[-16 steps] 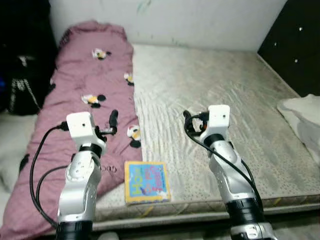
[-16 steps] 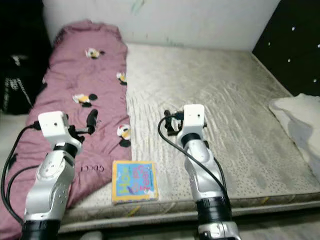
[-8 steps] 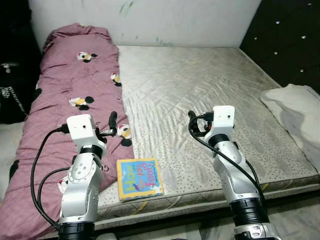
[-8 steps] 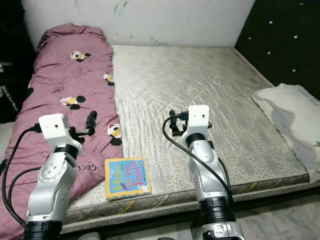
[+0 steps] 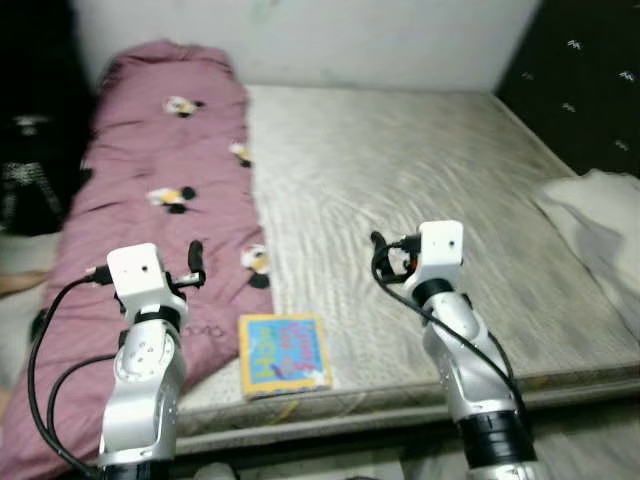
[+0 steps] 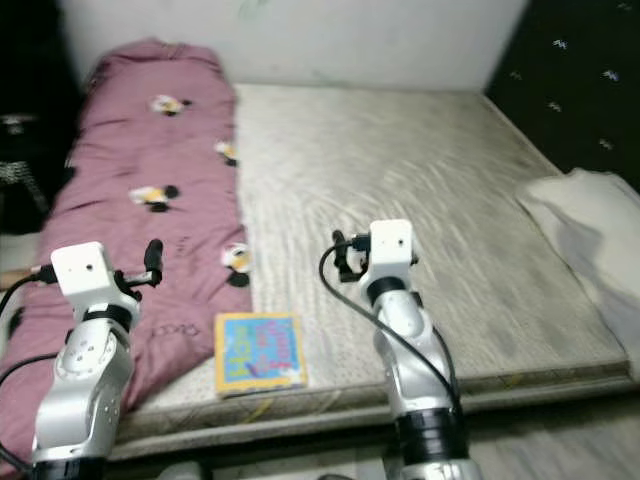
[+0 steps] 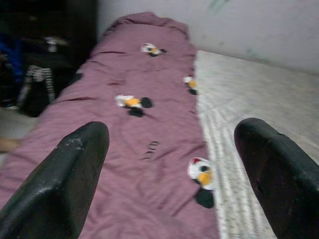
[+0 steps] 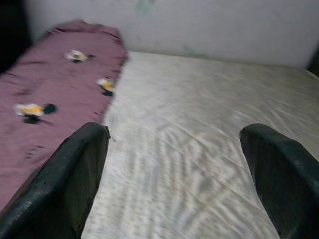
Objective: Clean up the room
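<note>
Left gripper (image 7: 169,174): jaws spread wide, nothing between them, held above the purple quilt (image 5: 150,190) and aimed up the bed toward the wall. Right gripper (image 8: 174,174): jaws also spread wide, empty, held over the bare mattress (image 5: 420,180), same heading. Both arms raised in front of the body, neither touching anything.

Task thing, as a judgement: the children's book (image 5: 283,353), the 1 loose item within reach. It lies flat on the mattress near the front edge, just beside the quilt's edge, cover up. Its long axis runs roughly away from the robot, nearly parallel to the quilt border, slightly skewed.

Key relation: the book sits between the 2 arms, lower in the head view than both grippers, so it is behind and below the jaws, closer to the robot's body. It looks nearer the left arm than the right. Either gripper would likely have to pull back and drop down to reach it; the left seems the shorter path.

Further out: a white pillow or cloth (image 5: 600,215) at the right edge of the bed, a dark padded wall panel (image 5: 590,80) behind it, and dark clutter (image 5: 30,170) left of the quilt, too blurred to identify.
</note>
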Controlling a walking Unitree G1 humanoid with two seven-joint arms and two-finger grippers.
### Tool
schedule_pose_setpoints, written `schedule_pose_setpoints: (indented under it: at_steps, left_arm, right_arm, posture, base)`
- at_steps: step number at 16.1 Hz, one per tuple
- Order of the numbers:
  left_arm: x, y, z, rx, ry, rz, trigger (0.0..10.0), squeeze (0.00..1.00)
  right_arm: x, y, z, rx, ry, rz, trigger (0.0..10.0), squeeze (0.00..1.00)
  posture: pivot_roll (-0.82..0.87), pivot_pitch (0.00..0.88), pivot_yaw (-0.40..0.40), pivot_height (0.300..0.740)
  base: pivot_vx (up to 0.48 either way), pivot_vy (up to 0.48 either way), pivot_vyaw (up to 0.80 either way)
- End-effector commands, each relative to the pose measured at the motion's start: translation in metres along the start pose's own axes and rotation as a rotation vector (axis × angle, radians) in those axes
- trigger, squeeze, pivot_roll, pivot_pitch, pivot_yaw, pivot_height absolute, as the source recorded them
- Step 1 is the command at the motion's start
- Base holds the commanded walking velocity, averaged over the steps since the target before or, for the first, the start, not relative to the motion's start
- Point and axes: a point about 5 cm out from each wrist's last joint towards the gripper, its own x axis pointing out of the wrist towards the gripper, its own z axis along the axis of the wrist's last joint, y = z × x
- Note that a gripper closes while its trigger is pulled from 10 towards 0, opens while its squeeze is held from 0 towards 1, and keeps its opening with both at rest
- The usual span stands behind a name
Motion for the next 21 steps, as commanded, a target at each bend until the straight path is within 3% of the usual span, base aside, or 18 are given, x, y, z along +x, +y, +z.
schedule_pose_setpoints:
  at_steps: [1, 7, 11, 19, 21]
  left_arm:
    - [0.001, 0.0, 0.005, 0.004, -0.009, -0.002, 10.0, 0.0]
    - [-0.012, 0.003, 0.009, 0.026, -0.011, 0.005, 10.0, 0.0]
    - [-0.01, 0.001, 0.006, 0.01, 0.02, -0.012, 10.0, 0.0]
    - [-0.005, -0.009, 0.007, 0.0, 0.033, -0.061, 10.0, 0.0]
    - [-0.005, -0.009, 0.007, 0.001, 0.025, -0.052, 10.0, 0.0]
  right_arm:
    - [-0.001, -0.004, 0.006, -0.005, -0.016, -0.022, 10.0, 0.0]
    - [0.004, 0.008, 0.007, 0.02, -0.008, 0.012, 10.0, 0.0]
    - [0.0, 0.007, 0.003, 0.036, 0.004, 0.002, 10.0, 0.0]
    - [-0.006, 0.003, 0.0, 0.044, 0.009, -0.018, 10.0, 0.0]
    - [-0.005, 0.004, 0.0, 0.039, 0.011, -0.015, 10.0, 0.0]
  posture:
    - [-0.05, 0.019, -0.075, 0.74]
    - [0.04, 0.05, -0.078, 0.74]
    - [0.03, 0.056, -0.063, 0.74]
    - [0.01, 0.061, -0.054, 0.65]
    - [0.01, 0.061, -0.057, 0.65]
  base:
    - [0.0, 0.0, 0.52]
    - [0.0, 0.0, 0.0]
    - [0.0, 0.0, 0.0]
    - [0.0, 0.0, 0.0]
    - [0.0, 0.0, 0.0]
